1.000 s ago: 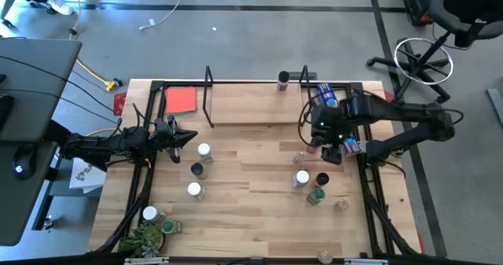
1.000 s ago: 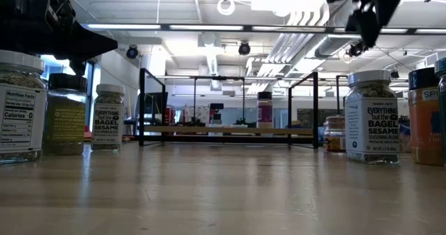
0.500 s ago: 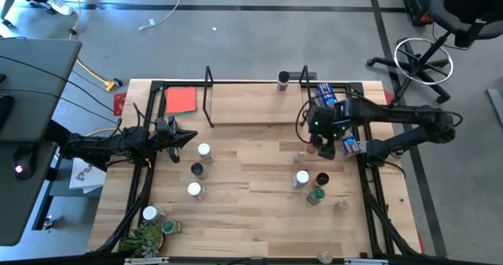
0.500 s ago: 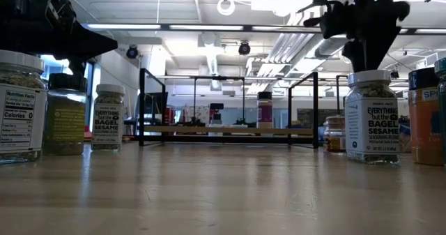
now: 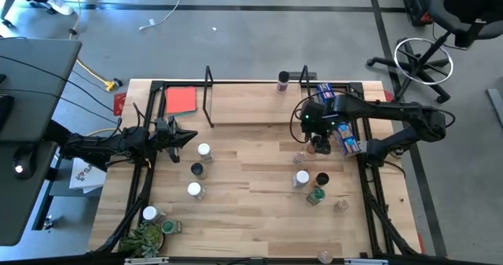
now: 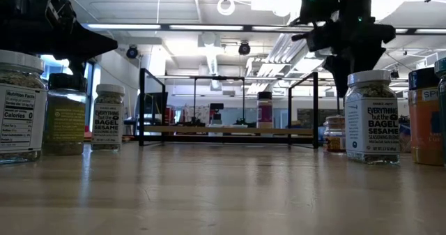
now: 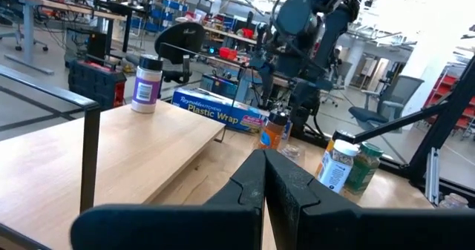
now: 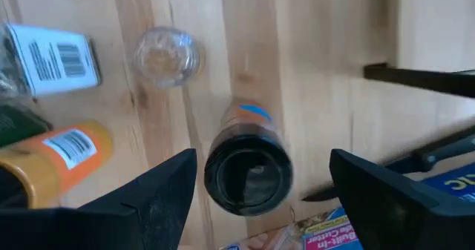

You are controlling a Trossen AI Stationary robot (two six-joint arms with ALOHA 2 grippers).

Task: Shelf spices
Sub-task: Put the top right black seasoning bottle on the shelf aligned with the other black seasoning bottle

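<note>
Wood desk (image 5: 251,210): right claw (image 8: 256,179) spread over black-lid jar (image 8: 248,170), clear jar (image 8: 167,55) + blue packet (image 5: 339,117) close by; left claw (image 7: 267,177) pressed together, near shelf (image 5: 251,101) end.

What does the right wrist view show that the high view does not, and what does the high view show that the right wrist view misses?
Only the right wrist view shows the black-lidded jar between the right gripper's open fingers.

Only the high view shows the whole shelf, a jar on the shelf, the red card, the potted plant and the left gripper waiting at the table's left side.

Both show the blue packet and the wooden table.
</note>
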